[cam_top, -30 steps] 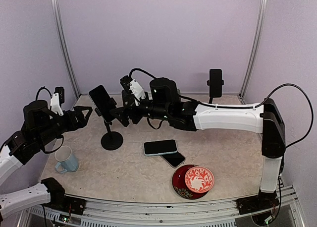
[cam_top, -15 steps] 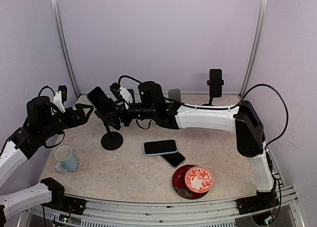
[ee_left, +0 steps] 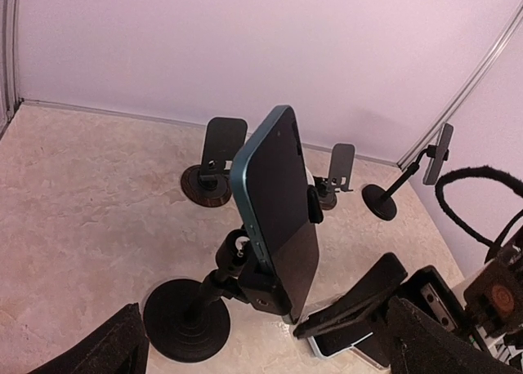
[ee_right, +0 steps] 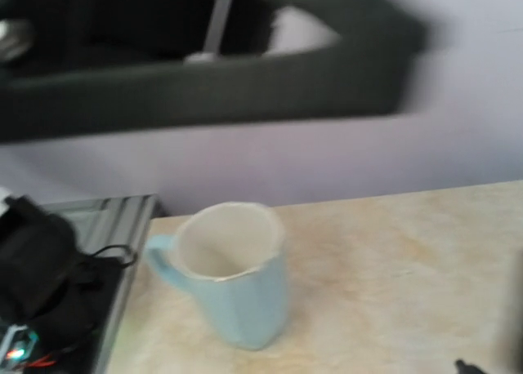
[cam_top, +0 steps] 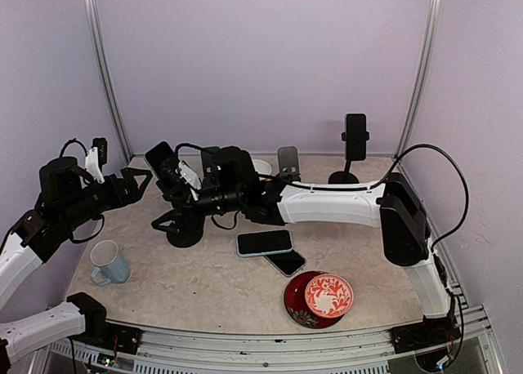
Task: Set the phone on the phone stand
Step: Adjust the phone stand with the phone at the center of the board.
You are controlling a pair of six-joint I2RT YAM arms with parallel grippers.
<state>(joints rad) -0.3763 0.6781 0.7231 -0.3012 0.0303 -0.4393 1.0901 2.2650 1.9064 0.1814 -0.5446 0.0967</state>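
Phone [ee_left: 278, 211] sitting on stand [ee_left: 184, 317] near surface's left edge — left claw [cam_top: 140, 183], right claw [cam_top: 167, 201] both gaping wide — gripping nothing.

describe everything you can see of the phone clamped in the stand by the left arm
The phone is a slim slab with a blue-green frame, side buttons and a dark glossy face. It stands on its short end, tilted, in the black stand, held by a side clamp and a bottom cradle.

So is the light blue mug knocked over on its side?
No, in the overhead view the light blue mug stands upright, with its open mouth facing up.
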